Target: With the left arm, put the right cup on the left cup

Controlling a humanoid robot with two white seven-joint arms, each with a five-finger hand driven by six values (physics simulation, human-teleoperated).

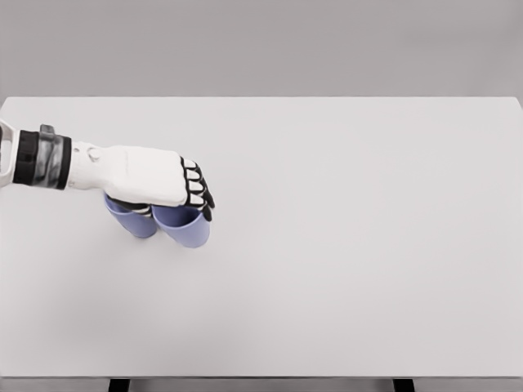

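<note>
Left hand [151, 175] hovering at left-centre of frame, fingers curling down over right cup [183, 225], apparently gripping its rim. Left cup [131, 219] sitting just beside it, touching or nearly so, both on white table [351, 245]. Looking light, rigid, smooth plastic: likely slipping under weak grip. Gripping near rim from above, keeping upright.

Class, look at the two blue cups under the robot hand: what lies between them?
The hand's thumb: in the head view the left cup and right cup stand side by side, nearly touching.
</note>
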